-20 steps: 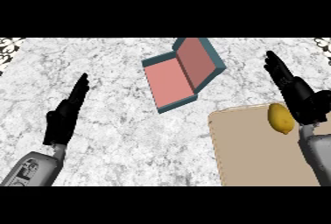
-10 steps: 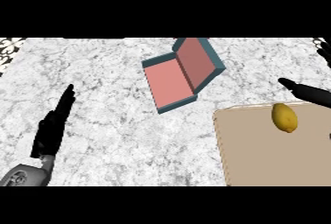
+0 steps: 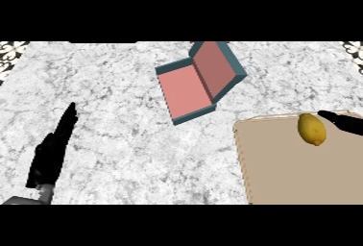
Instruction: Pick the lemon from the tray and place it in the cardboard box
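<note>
My left hand (image 3: pixel 50 156) is low on the left side, over the gray and white marble worktop (image 3: pixel 113 96). Its fingers are straight and point up and away from me. They are not holding anything. A bit of my gray arm shows under it at the bottom edge.

In the middle, farther away from me, sits the cardboard box (image 3: pixel 199 81). It is open. It is pink inside and dark blue-green on the outside. Its lid is tipped back to the right. The box is sitting on the worktop, apart from the tray.

On the right is the tan tray (image 3: pixel 297 178). It is flat and runs off the right and bottom edges. The yellow lemon (image 3: pixel 311 129) lies on the tray, close to its far edge.

My right hand (image 3: pixel 342 121) comes in from the right edge. Only a dark tip shows, just beside the lemon on its right side. I cannot tell if the tip touches the lemon. I cannot tell if those fingers are released or clenched.
</note>
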Controlling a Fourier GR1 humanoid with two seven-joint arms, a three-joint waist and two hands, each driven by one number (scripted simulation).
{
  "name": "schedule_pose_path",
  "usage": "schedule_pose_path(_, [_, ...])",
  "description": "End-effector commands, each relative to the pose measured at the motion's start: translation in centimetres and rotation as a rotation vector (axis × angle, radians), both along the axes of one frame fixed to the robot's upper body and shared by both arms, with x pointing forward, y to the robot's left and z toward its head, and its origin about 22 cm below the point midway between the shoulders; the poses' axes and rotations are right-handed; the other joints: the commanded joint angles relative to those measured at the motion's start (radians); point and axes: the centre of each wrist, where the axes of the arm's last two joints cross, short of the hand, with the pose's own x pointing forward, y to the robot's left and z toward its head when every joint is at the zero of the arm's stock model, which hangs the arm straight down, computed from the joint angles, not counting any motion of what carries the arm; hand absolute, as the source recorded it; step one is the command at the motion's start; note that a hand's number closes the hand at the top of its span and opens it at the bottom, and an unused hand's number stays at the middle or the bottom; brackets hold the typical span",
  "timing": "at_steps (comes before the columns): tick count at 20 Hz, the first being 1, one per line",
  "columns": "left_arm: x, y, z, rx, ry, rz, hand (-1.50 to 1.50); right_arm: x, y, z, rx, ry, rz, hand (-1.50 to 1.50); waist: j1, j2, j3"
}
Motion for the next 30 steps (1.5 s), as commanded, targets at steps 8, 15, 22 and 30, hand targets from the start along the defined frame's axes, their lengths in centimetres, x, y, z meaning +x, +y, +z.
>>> schedule_pose_path(8, [-1.2, 0.6, -0.8, 0.008, 0.009, 0.001, 0.0, -2.3, -4.0, 6.6, -0.509, 0.641, 0.121, -1.5, 0.005, -0.005, -0.006])
schedule_pose_path(15, [0.3, -0.7, -0.8, 0.0, 0.012, 0.008, 0.0, -2.1, 3.5, 7.1, -0.538, 0.839, 0.24, -1.5, -0.004, -0.002, -0.002])
schedule_pose_path(22, [-2.3, 0.3, -1.0, 0.003, -0.003, -0.001, 0.0, -2.4, 5.4, 5.8, -0.528, 0.908, 0.155, -1.5, 0.003, -0.001, 0.0])
schedule_pose_path(30, [-1.0, -0.2, -1.3, -0.006, 0.006, 0.0, 0.0, -0.9, 5.6, 5.3, -0.543, 0.964, 0.138, -1.5, 0.004, 0.0, 0.0])
